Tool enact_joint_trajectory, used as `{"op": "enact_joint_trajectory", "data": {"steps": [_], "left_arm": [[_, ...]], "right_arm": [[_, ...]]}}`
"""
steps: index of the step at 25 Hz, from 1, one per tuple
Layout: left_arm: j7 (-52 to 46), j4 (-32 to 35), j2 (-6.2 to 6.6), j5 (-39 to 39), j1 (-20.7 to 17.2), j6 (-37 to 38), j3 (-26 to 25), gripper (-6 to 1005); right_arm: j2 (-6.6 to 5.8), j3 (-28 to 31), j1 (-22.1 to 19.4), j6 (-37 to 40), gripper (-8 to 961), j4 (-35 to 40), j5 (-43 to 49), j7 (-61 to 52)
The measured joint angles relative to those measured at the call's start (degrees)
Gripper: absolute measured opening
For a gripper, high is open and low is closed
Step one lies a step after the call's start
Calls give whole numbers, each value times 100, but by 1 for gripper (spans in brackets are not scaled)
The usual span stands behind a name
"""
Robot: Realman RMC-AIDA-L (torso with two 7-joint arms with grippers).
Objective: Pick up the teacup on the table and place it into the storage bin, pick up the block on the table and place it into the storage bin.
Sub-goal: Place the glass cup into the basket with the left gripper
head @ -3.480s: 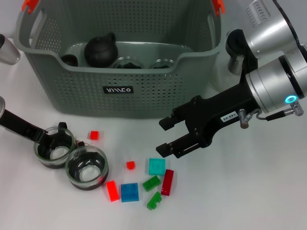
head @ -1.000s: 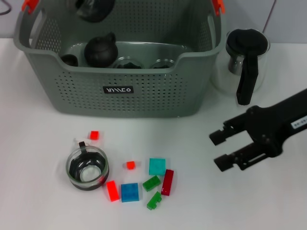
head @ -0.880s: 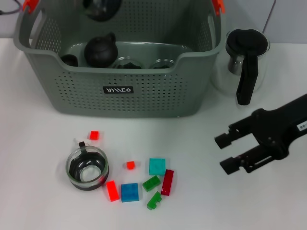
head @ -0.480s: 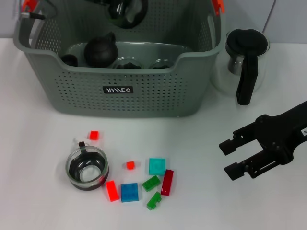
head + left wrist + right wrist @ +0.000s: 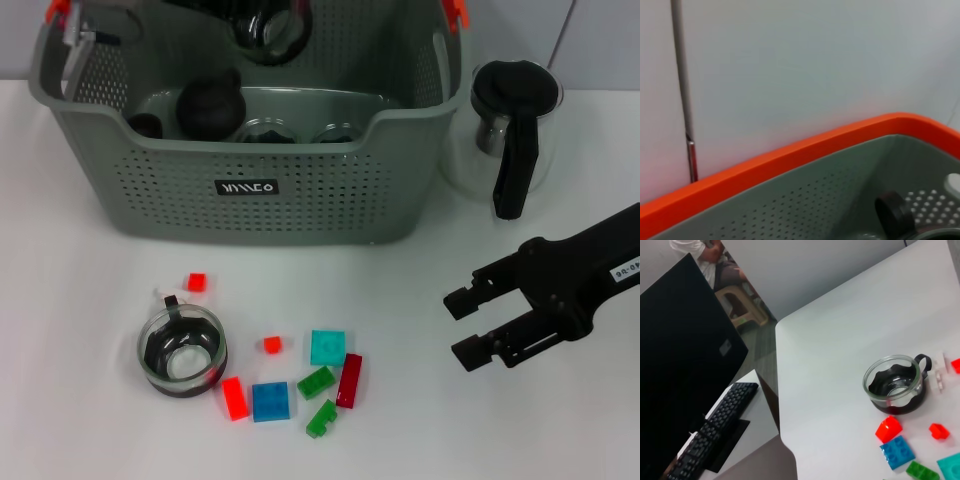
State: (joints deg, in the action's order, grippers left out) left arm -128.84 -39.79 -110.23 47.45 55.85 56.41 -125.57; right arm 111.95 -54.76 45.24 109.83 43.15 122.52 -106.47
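A clear glass teacup with a dark base point(image 5: 268, 28) hangs over the far inside of the large grey perforated storage bin point(image 5: 300, 190), above the dark round teapot point(image 5: 208, 100) and glass pieces already lying in it. My left hand is up there with the cup, my fingers nearly closed, holding it. From my left wrist I see the bin's orange rim clip point(image 5: 780, 160), a bit of the grey perforated wall below it, and a cup's black handle and part of its rim.

A second glass teacup with a black handle point(image 5: 181, 351) stands upright on the white table point(image 5: 90, 300) in front of the bin, well apart from it. Just beside this cup lies a scatter of small plastic blocks: a small red one point(image 5: 196, 282) between the cup and the bin, a red one point(image 5: 234, 398) touching a blue square one point(image 5: 270, 401), a teal square one point(image 5: 327, 347), two green ones point(image 5: 316, 382), and a dark red bar point(image 5: 349, 380).

My right hand point(image 5: 468, 326) hovers over the table to the right of the blocks, fingers spread wide and holding nothing. Behind it, beside the bin, stands a glass pitcher with a black lid and handle point(image 5: 508, 130).
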Motion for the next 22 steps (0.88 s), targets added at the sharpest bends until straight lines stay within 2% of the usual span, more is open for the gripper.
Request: {"op": "enact_joint_trajectory", "data": {"steps": [8, 14, 16, 17, 22], "left_arm": [[0, 16, -335, -716, 138, -592, 75, 70], [1, 26, -588, -1327, 258, -736, 78, 72], [1, 26, -624, -1422, 268, -770, 77, 73], [-2, 26, -690, -1610, 280, -829, 77, 73], [-151, 26, -729, -1909, 301, -877, 76, 75]], "right_arm": [[66, -9, 12, -163, 759, 0, 0, 34], [102, -22, -3, -234, 759, 0, 0, 38], [116, -19, -12, -263, 759, 0, -1, 42], [122, -20, -18, -279, 759, 0, 0, 44], [154, -35, -28, -305, 760, -14, -1, 47]]}}
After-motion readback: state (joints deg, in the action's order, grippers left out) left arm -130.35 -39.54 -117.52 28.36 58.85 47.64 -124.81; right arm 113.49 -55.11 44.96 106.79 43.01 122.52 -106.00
